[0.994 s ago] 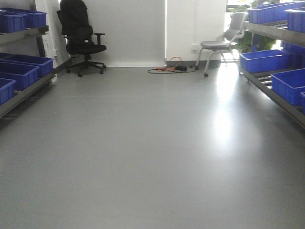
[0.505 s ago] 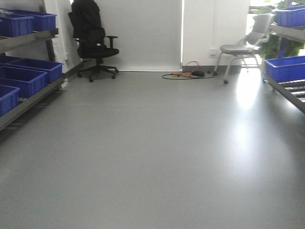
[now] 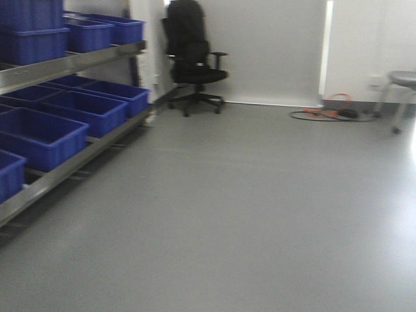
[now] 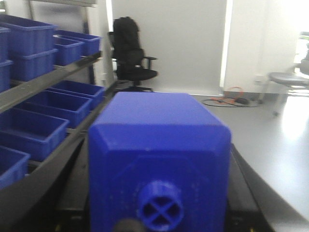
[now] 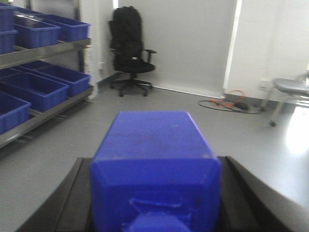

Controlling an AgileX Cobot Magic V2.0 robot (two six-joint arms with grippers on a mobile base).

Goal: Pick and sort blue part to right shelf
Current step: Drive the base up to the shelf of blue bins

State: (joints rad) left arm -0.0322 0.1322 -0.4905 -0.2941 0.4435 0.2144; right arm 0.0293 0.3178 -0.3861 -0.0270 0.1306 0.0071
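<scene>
Grey floor; view swung left since half a second ago, right shelf gone, left rack of blue bins large. My left hand grips boxy blue part; right hand grips second blue part.

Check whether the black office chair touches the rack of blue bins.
Apart. The right wrist view shows bare wall and floor between the chair and the rack.
</scene>
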